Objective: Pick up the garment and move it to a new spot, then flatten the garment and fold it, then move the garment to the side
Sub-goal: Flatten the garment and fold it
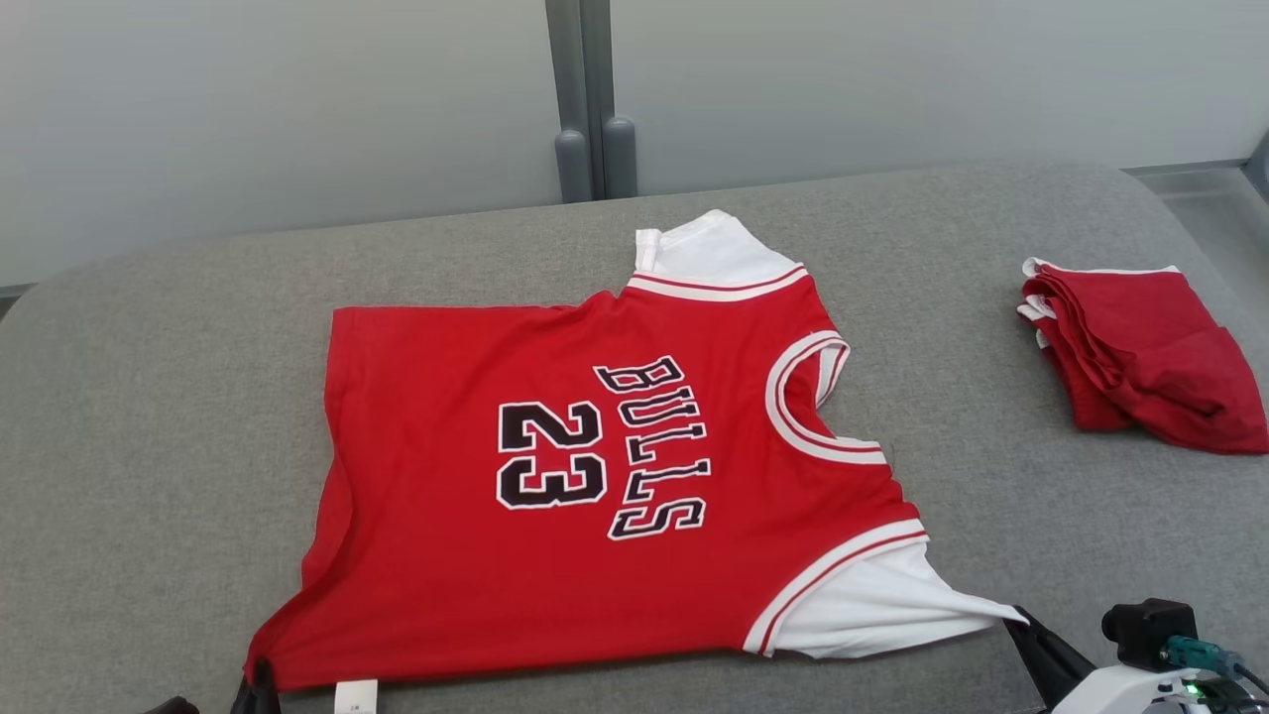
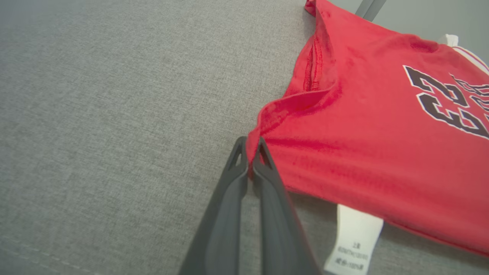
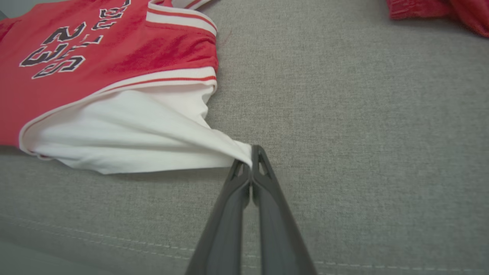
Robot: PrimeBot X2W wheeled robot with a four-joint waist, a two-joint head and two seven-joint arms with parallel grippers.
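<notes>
**Red jersey [image 1: 595, 476] pinched at two near corners, both grips shallow**

Nearest the camera, at the front edge of a grey padded table [image 1: 149, 446], the left gripper [image 2: 250, 147] was closed on the hem corner [image 2: 267, 118] of the jersey. Only a sliver of red cloth sat between its fingertips. A white care label [image 2: 353, 240] stuck out from under the hem just beside it. To the right, the right gripper [image 3: 252, 152] was closed on the tip of the near sleeve [image 3: 126, 141], a white one drawn into a taut point.

The jersey lay spread front up across the middle of the table, with its neck toward the right and its hem toward the left. The hem edge near the left gripper was rolled over, and the far sleeve [image 1: 709, 253] looked creased. Farther off, at the table's right side and well apart from the jersey, sat a pile of folded red clothes [image 1: 1140, 347].

The likely risks began with the pinches. Each was so shallow that the cloth could slip free under a pull, letting one side drop and twist. An uneven pull could skew the jersey or deepen the rolled hem, so a fold would set in crooked. Drawing the jersey nearer could drag it over the table's front edge. A swing to the right could brush the pile.
</notes>
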